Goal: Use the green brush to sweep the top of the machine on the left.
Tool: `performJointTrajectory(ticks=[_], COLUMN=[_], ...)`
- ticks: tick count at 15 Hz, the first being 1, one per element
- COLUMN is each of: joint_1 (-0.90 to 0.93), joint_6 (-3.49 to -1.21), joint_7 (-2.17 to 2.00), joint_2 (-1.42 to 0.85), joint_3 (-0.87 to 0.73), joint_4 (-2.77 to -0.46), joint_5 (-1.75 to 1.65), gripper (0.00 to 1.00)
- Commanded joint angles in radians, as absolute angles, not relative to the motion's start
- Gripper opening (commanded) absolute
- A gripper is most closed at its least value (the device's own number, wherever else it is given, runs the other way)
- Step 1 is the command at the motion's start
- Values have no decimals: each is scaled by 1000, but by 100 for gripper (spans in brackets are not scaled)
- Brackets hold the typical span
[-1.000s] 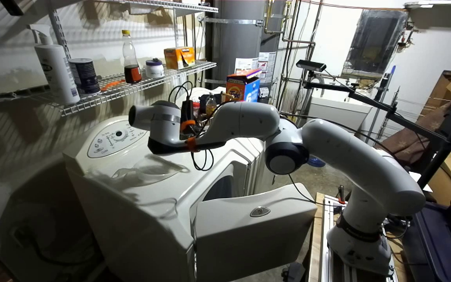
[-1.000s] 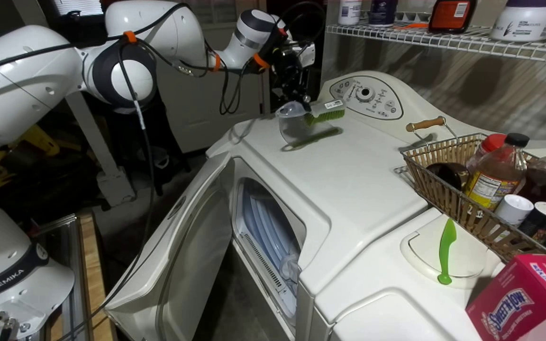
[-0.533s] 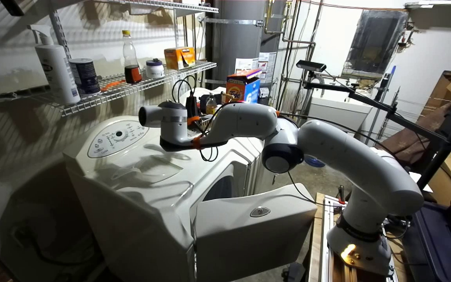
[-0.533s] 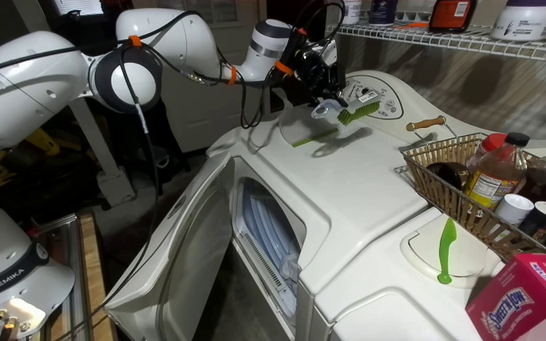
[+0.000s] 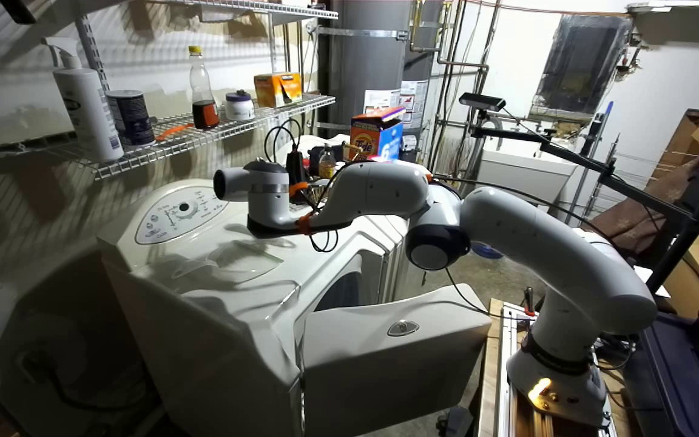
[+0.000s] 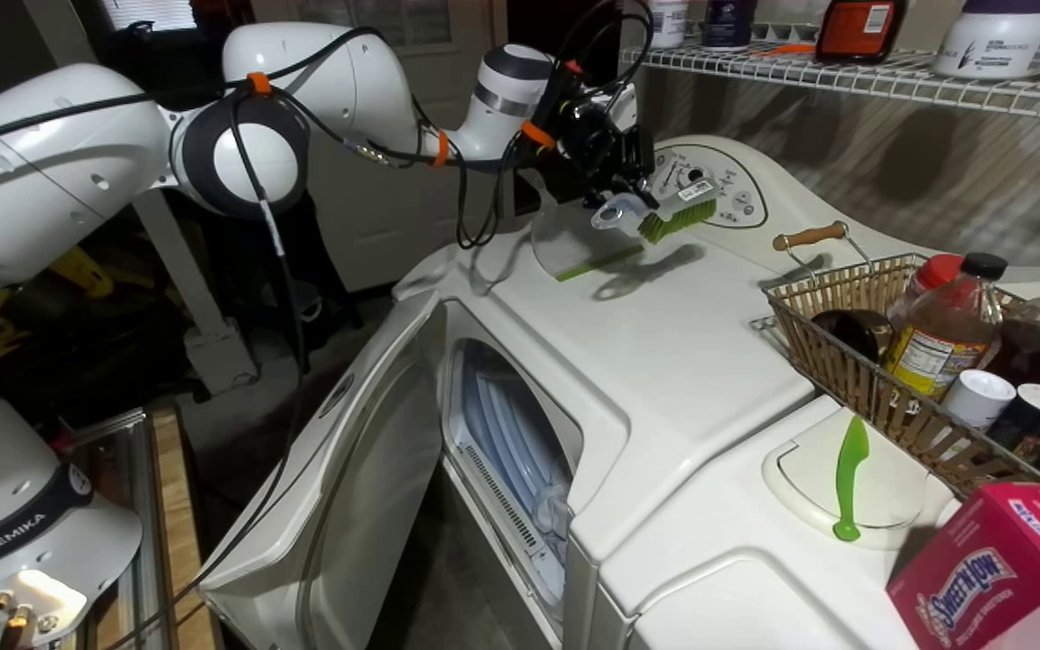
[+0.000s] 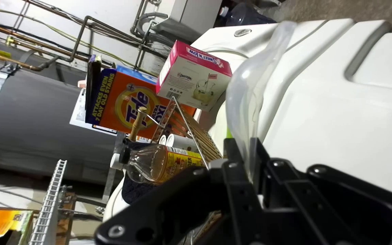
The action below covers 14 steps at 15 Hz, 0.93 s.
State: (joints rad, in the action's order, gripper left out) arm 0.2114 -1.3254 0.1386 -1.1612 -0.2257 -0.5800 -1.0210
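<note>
The green brush (image 6: 678, 220), with green bristles facing down and a clear handle, is held in my gripper (image 6: 636, 197). In the wrist view the gripper (image 7: 244, 144) is shut on the translucent handle (image 7: 245, 98), which runs up and away between its fingers. The brush hangs just over the back of the white machine's top (image 6: 628, 338), near the dial panel (image 6: 710, 187); its shadow falls below it, so it seems clear of the surface. An exterior view shows the machine (image 5: 185, 212) with the arm above it; there the brush and fingers are hidden behind the arm.
A translucent dustpan (image 6: 574, 236) with a green edge lies on the machine's top. The machine's door (image 6: 348, 487) hangs open. Alongside are a wicker basket (image 6: 831, 348) of bottles, a green scoop (image 6: 849, 474) and a pink box (image 6: 971, 564). A wire shelf (image 6: 782, 68) runs above.
My gripper has carried the brush from over the dustpan towards the dial panel's side of the top. Over the last half second it has only sunk slightly. The grip is unchanged.
</note>
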Motion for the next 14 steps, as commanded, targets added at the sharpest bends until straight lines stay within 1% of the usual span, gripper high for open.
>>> performJointTrajectory(ticks=[1,10,14], joint_1=[174,74,56], joint_6=[-1355,-1463,-1528], joint_7=[205,302,301], joint_2=[-1205,-1348,-1367], joint_3=[-246,-307,-351], joint_4=[-566,-500,-503], joint_5=[-1042,-1071,-1092], gripper=[3,3,3])
